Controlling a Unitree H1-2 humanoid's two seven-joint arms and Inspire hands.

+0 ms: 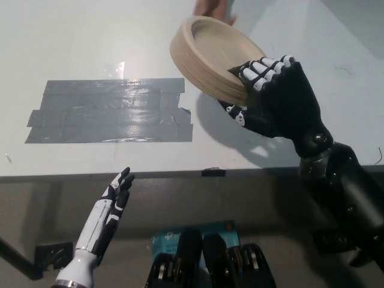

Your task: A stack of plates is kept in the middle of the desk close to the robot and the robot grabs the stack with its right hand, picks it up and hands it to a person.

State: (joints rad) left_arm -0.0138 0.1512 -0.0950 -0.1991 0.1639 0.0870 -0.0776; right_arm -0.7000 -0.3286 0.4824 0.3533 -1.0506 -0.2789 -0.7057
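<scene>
A stack of tan plates [211, 55] is held tilted above the white desk [90, 36], a little right of the middle. My black right hand [270, 96] is shut on the stack's near rim, fingers over the top and thumb below. A person's hand [211, 8] at the top edge touches or holds the stack's far rim. My white left hand [111, 207] rests low at the lower left, below the desk's front edge, with its fingers straight and apart.
A large patch of grey tape strips [111, 111] lies on the desk's left-middle. The desk's front edge [180, 174] runs across the picture, with a small dark tab [213, 172] on it.
</scene>
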